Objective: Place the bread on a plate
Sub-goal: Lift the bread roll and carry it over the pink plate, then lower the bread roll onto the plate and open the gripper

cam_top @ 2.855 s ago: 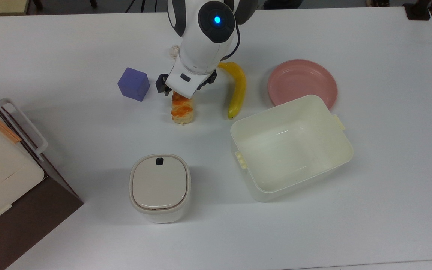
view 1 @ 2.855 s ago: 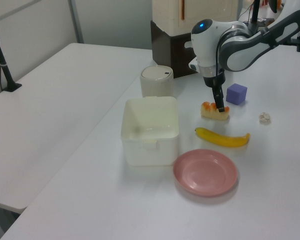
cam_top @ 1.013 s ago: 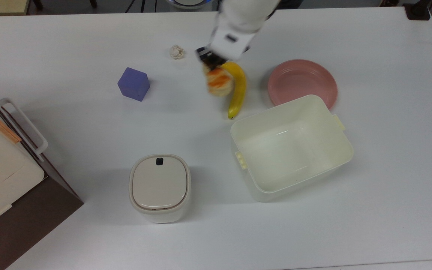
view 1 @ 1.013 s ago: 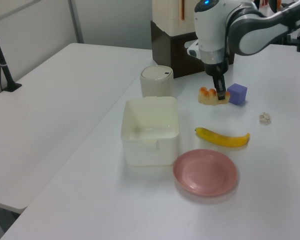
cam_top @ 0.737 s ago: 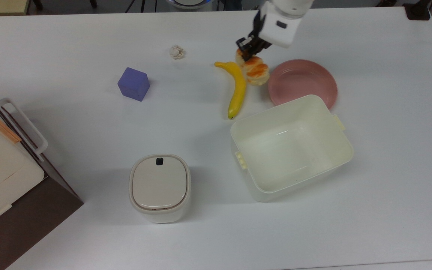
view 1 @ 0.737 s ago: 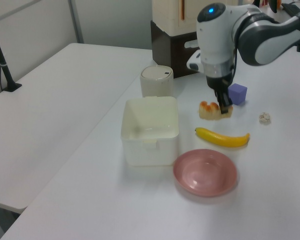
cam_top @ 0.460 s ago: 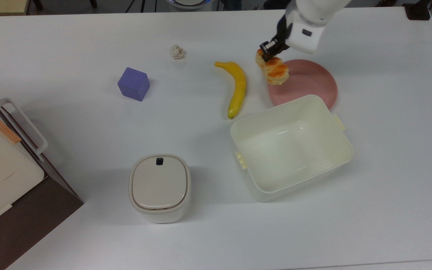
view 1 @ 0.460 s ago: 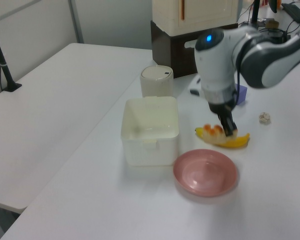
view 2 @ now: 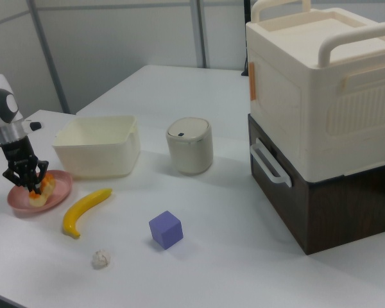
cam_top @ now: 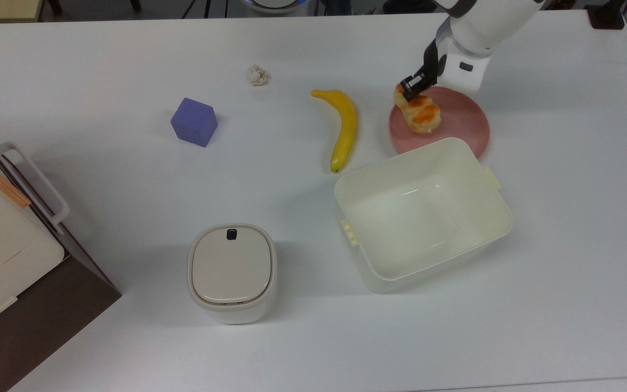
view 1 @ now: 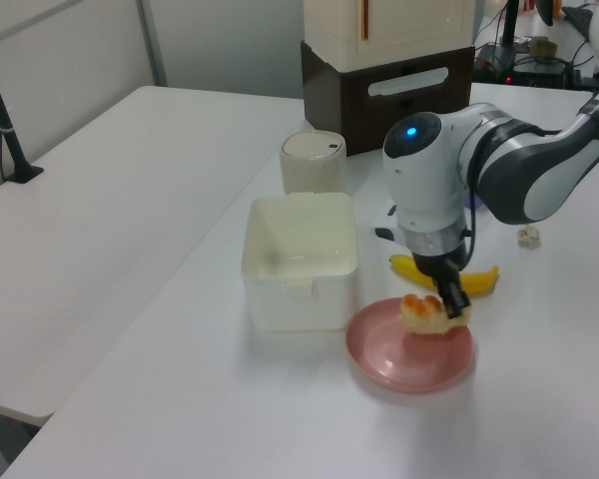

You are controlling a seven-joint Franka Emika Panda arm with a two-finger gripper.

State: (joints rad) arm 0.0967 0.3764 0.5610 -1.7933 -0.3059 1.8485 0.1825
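Bread [cam_top: 420, 113] hangs over the plate [cam_top: 458, 124], pinched at one end by the gripper [cam_top: 410, 89], whose fingers are closed on it; in the left view the roll [view 1: 425, 312] sits low above the plate [view 1: 394, 361], and whether it touches I cannot tell. Just beside the plate stands one cream tub [cam_top: 487, 218] with nothing in it. One lidded bin [cam_top: 232, 272] stands apart toward the top view's lower left, lid shut. On the table [cam_top: 101, 179] lie one banana [cam_top: 345, 128] near the plate, one purple cube [cam_top: 194, 122] and one small crumpled wad [cam_top: 256, 75]. One cream box on a brown base [view 2: 321, 115] stands at the right view's right. The arm [view 1: 499, 170] reaches in from the left view's right, wrist pointing down, gripper tilted.
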